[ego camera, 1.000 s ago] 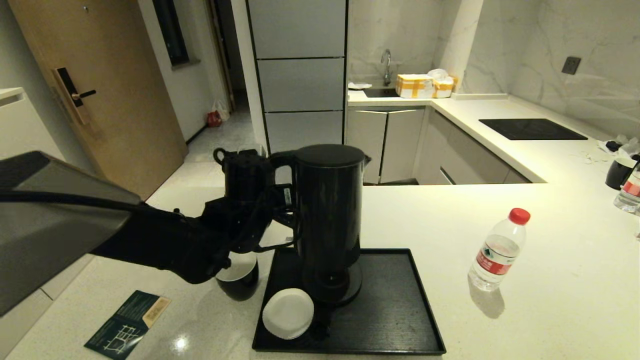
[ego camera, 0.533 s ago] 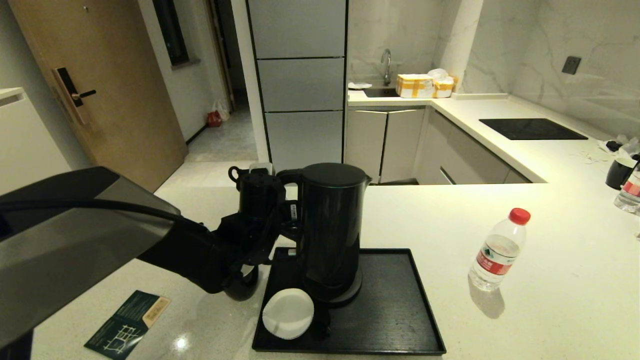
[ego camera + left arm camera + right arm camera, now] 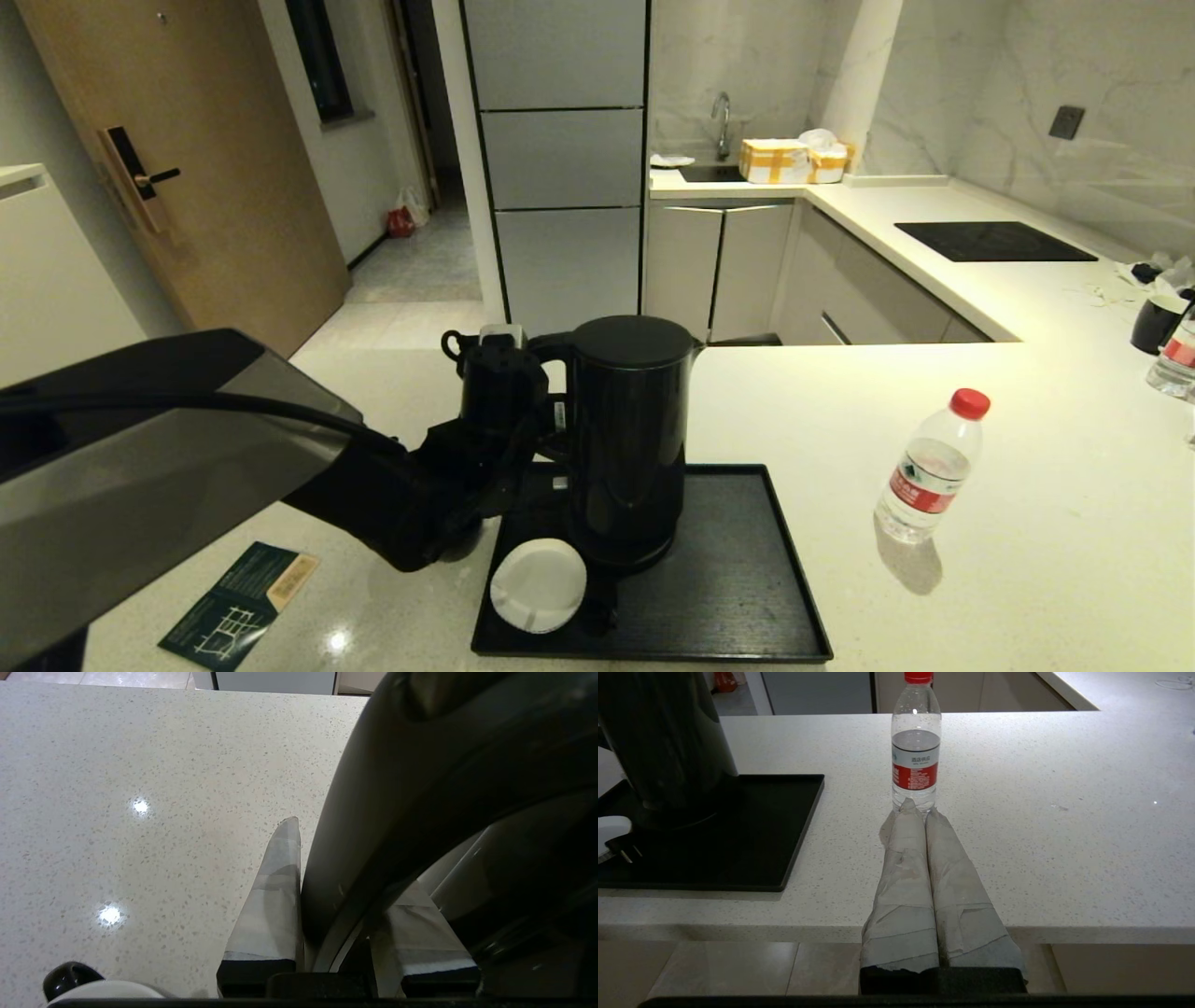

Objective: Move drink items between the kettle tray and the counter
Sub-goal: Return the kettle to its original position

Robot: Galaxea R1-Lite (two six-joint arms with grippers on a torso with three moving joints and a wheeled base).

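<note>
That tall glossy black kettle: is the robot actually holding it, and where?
Yes. The left gripper is clamped on the tall glossy black electric kettle by its curved handle. The right gripper is shut and holds nothing.

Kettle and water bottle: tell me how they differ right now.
The tall glossy black electric kettle is opaque; the clear red-capped water bottle is see-through. The kettle sits on the flat black tray, gripped at its handle by the left claw; the bottle stands free on the speckled counter. Both are upright.

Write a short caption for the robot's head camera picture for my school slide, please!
Left gripper holds the black kettle by its handle on the tray; a water bottle waits on the counter.
</note>
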